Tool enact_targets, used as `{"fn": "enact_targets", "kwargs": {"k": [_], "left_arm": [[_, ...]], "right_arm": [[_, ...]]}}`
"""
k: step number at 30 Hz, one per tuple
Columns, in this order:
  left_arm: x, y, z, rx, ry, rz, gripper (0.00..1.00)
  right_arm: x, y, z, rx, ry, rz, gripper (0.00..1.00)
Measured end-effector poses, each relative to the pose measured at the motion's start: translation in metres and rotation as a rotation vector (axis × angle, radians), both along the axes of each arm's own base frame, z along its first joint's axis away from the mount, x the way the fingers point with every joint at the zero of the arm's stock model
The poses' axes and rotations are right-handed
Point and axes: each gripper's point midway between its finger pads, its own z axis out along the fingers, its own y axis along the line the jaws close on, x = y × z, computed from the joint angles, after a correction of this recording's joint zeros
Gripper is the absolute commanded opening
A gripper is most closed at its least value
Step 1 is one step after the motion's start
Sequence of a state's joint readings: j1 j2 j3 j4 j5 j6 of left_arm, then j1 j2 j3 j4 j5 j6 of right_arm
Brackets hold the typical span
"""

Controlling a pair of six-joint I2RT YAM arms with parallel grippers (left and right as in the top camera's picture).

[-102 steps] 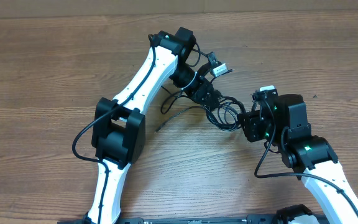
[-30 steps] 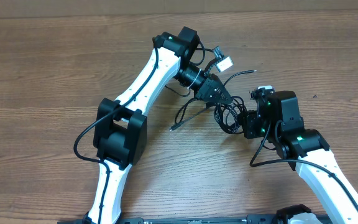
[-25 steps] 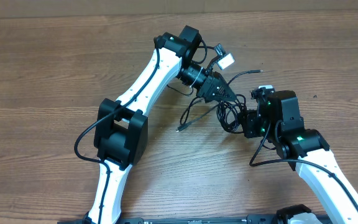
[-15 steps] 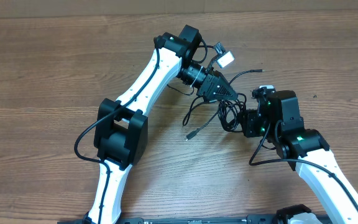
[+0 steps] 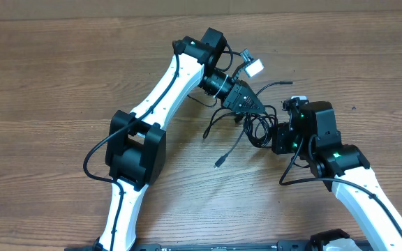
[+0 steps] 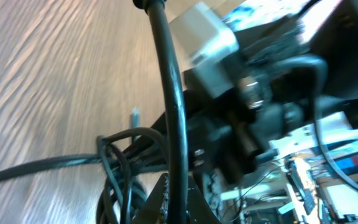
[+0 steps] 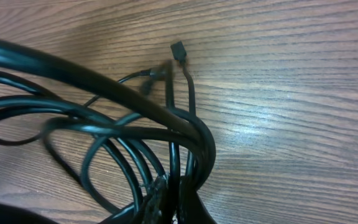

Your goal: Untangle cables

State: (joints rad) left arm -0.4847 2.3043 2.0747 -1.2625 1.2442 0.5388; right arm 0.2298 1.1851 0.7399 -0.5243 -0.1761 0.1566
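Right tool: nearest of the two, and clamped shut. In its own wrist view, several black strands gather down between its fingertips, so it has hold of the cables.
Loose plug end: hangs in the air above the table, left of the right tool. Its thin cord curves up from there into the knot.
Cables: a tangle of thin black loops between the two tools, over the middle of the table. The right side is pinched by the right tool and the top by the left. From here I cannot tell how much of the bundle rests on the wood.
Left tool: closed. It reaches in from the upper left and grips the top of the same tangle. Its wrist view shows one cord running straight down between its fingers.
Far cable end: a single strand arcs out to the right beyond the knot.
Pale block: sits just behind the left tool. It is fixed to that tool's wrist.
Table: brown wood grain.
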Motion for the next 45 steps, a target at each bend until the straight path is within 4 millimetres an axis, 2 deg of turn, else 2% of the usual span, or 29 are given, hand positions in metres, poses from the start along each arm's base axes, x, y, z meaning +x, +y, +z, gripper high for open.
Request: {"fn": "enact_targets", "kwargs": {"k": [7, 13, 14, 16, 17, 18, 19, 20, 25, 32, 45], "left_arm": [[0.015, 0.013, -0.038, 0.275, 0.003, 0.099, 0.04], [0.023, 0.019, -0.05, 0.373, 0.018, 0.16, 0.04], [0.024, 0.019, -0.051, 0.38, 0.021, 0.164, 0.04], [0.024, 0.02, -0.051, 0.386, 0.024, 0.169, 0.04], [0.024, 0.02, -0.051, 0.386, 0.024, 0.169, 0.04], [0.025, 0.019, -0.051, 0.385, 0.022, 0.169, 0.04], [0.025, 0.019, -0.051, 0.383, 0.019, 0.17, 0.04], [0.026, 0.019, -0.051, 0.381, 0.015, 0.17, 0.04], [0.029, 0.021, -0.055, 0.405, -0.008, 0.18, 0.05], [0.044, 0.047, -0.083, 0.625, -0.082, 0.257, 0.04], [0.045, 0.055, -0.089, 0.678, -0.095, 0.268, 0.04]], "right_arm": [[-0.005, -0.001, -0.004, -0.004, 0.027, 0.002, 0.04], [-0.007, -0.001, -0.005, -0.006, 0.037, 0.002, 0.05], [-0.007, -0.001, -0.005, -0.006, 0.036, 0.003, 0.16], [-0.007, -0.001, -0.005, -0.005, 0.037, 0.002, 0.59], [-0.007, -0.001, -0.005, -0.008, 0.035, 0.005, 0.67], [-0.007, -0.001, -0.005, -0.007, 0.035, 0.002, 0.85], [-0.007, -0.001, -0.005, -0.005, 0.035, 0.0, 0.95], [-0.006, -0.001, -0.005, -0.008, 0.033, 0.002, 1.0], [-0.005, -0.001, -0.005, -0.008, 0.027, 0.002, 1.0], [-0.005, -0.001, -0.004, -0.008, 0.027, 0.002, 1.0], [-0.005, -0.001, -0.004, -0.008, 0.026, 0.003, 1.0]]}}
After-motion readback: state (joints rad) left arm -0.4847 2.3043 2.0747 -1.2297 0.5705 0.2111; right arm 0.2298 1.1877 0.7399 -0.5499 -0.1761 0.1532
